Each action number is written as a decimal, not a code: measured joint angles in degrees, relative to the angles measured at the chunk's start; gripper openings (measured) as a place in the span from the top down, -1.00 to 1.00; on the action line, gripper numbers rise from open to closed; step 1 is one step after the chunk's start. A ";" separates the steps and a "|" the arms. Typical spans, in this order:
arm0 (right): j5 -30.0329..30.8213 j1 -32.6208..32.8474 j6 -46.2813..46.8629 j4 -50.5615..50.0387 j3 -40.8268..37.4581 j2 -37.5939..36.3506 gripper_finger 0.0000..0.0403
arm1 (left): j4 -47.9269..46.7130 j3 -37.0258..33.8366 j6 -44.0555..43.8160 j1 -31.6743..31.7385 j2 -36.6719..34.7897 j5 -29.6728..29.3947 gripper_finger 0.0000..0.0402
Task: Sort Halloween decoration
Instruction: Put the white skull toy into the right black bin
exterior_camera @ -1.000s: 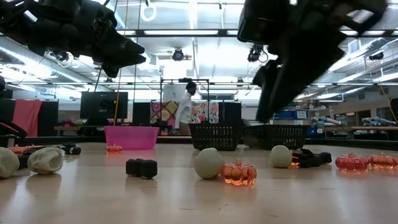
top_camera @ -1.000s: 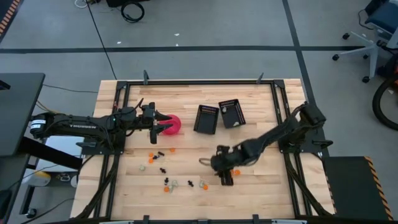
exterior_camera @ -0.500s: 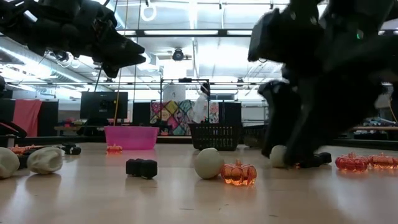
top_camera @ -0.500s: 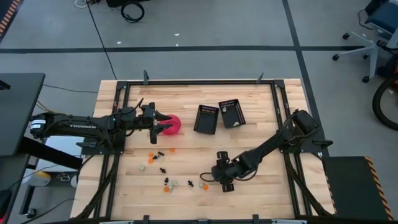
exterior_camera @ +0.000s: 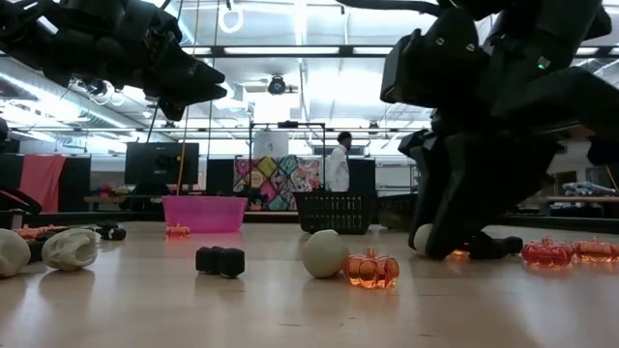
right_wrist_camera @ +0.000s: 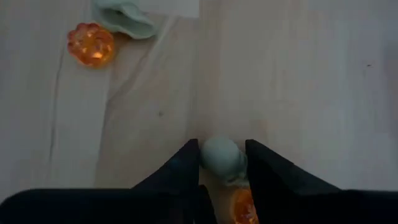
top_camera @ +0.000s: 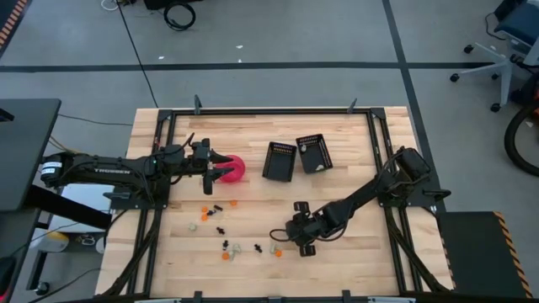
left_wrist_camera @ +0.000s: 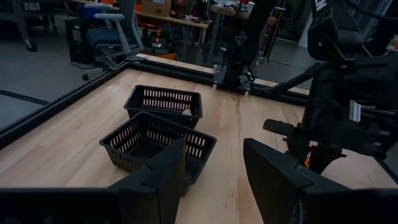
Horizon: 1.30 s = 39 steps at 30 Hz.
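Small Halloween decorations lie scattered on the near half of the wooden table: orange, black and pale trinkets point(top_camera: 226, 247). My right gripper point(right_wrist_camera: 222, 155) is down at the table among them, shut on a pale white-grey trinket point(right_wrist_camera: 221, 159). An orange trinket point(right_wrist_camera: 242, 206) lies right beside it. In the low view a pale ball point(exterior_camera: 324, 253), an orange pumpkin point(exterior_camera: 372, 269) and a black piece point(exterior_camera: 221, 260) rest on the table. My left gripper point(top_camera: 221, 167) hangs open above the pink bowl point(top_camera: 233, 171). My right gripper pinches the pale trinket by its two opposite sides point(right_wrist_camera: 205, 158) between its two fingers. The fingers come from above and point down. The trinket sits on the table between the fingertips point(right_wrist_camera: 189, 163).
Two black slotted baskets point(top_camera: 280, 160) point(top_camera: 313, 153) stand at the far middle of the table, right of the pink bowl. An orange pumpkin point(right_wrist_camera: 91, 43) and another pale trinket point(right_wrist_camera: 124, 18) lie a short way from my right gripper. A person stands in the room behind the table.
My right gripper has come down from above the table to its surface, where it now stands around the pale trinket. My left arm has kept still.
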 joint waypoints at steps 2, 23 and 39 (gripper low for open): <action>0.04 -0.35 -0.02 -0.06 -0.01 -0.25 0.44 | -0.02 0.00 0.00 0.00 0.00 0.01 0.13; 30.59 -10.58 2.51 -33.64 -0.11 -18.01 0.39 | -0.04 0.00 0.24 0.00 0.00 0.00 0.13; 8.73 -36.98 -8.14 -24.11 -3.98 -18.34 0.39 | -0.04 0.00 0.38 0.00 0.00 0.00 0.13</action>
